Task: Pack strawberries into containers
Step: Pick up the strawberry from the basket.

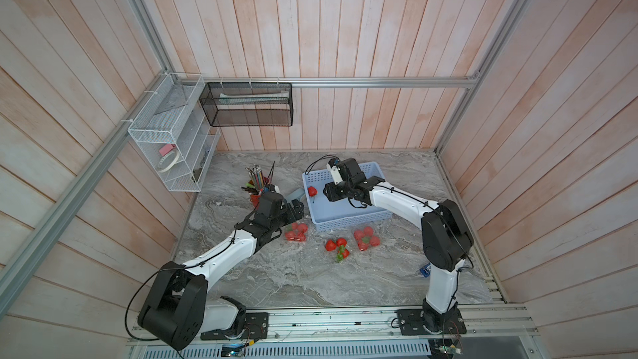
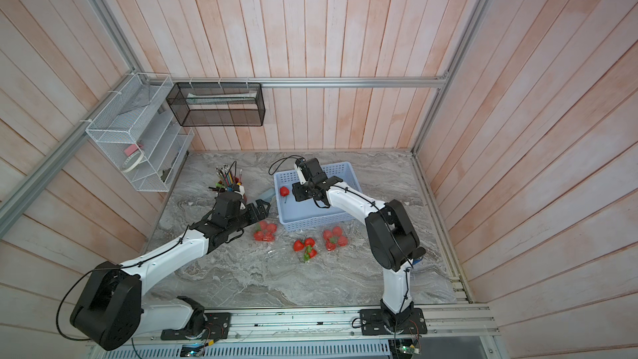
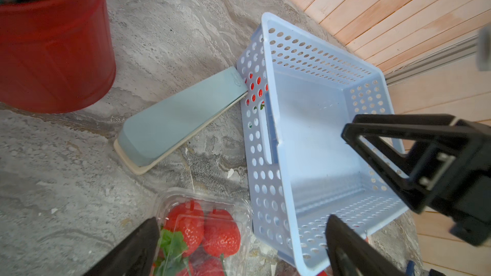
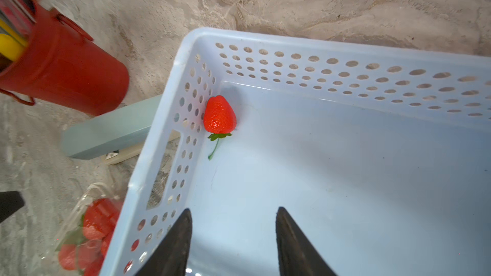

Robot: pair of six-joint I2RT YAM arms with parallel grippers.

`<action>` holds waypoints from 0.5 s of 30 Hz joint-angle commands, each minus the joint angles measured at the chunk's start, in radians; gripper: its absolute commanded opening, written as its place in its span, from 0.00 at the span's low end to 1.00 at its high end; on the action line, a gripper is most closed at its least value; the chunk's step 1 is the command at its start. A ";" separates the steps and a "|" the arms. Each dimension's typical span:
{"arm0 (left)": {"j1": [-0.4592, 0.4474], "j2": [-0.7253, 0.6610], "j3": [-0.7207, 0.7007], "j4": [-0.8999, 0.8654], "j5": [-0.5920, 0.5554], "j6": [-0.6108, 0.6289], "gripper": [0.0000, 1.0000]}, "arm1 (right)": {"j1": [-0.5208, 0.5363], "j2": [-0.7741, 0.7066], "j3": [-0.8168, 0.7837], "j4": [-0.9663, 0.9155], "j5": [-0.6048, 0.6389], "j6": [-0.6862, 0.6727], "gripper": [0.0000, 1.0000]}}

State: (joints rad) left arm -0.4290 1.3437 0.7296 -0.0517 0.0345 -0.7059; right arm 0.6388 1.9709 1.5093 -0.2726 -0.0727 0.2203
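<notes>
Against handle wall of blue basket point(image 4: 292, 45): lone strawberry point(image 4: 219, 114), axis along wall, ahead of right gripper point(image 4: 234, 210), half-open, empty; left gripper point(image 3: 242, 219) wide open, empty, farther off.

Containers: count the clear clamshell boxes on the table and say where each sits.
2. Both sit before the blue basket: first container beside the left gripper, second container nearest the right arm. The arms could hide more.

White arm shells point(image 1: 221, 257), black joints point(image 1: 445, 236), black cables point(image 1: 128, 312) tied alongside; left gripper point(image 3: 243, 221), right gripper point(image 4: 234, 209) black.
</notes>
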 commanded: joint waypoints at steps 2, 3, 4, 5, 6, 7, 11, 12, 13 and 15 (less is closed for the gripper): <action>0.024 0.060 0.044 0.039 0.042 0.031 0.99 | -0.001 0.106 0.121 -0.012 -0.008 -0.049 0.52; 0.027 0.071 0.050 0.044 0.050 0.031 1.00 | -0.004 0.135 0.147 -0.017 -0.015 -0.051 0.52; 0.029 0.085 0.055 0.048 0.055 0.031 1.00 | -0.005 0.157 0.168 -0.021 -0.022 -0.052 0.52; 0.030 0.098 0.061 0.049 0.060 0.032 0.99 | -0.008 0.181 0.192 -0.025 -0.032 -0.052 0.52; 0.032 0.109 0.067 0.052 0.064 0.035 0.99 | -0.009 0.205 0.212 -0.027 -0.040 -0.053 0.53; 0.034 0.116 0.072 0.052 0.065 0.036 1.00 | -0.011 0.223 0.228 -0.027 -0.047 -0.052 0.53; 0.040 0.138 0.085 0.050 0.068 0.046 0.99 | -0.013 0.299 0.300 -0.038 -0.088 -0.052 0.53; 0.041 0.142 0.085 0.051 0.069 0.047 0.99 | -0.013 0.317 0.316 -0.040 -0.102 -0.052 0.53; 0.044 0.144 0.087 0.052 0.070 0.048 0.99 | -0.012 0.332 0.329 -0.043 -0.115 -0.050 0.53; 0.048 0.149 0.087 0.052 0.072 0.048 0.99 | -0.012 0.361 0.355 -0.044 -0.148 -0.046 0.53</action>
State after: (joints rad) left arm -0.3904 1.4803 0.7856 -0.0212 0.0956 -0.6773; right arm 0.6300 2.2910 1.8160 -0.2928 -0.1562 0.1791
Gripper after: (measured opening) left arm 0.993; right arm 0.530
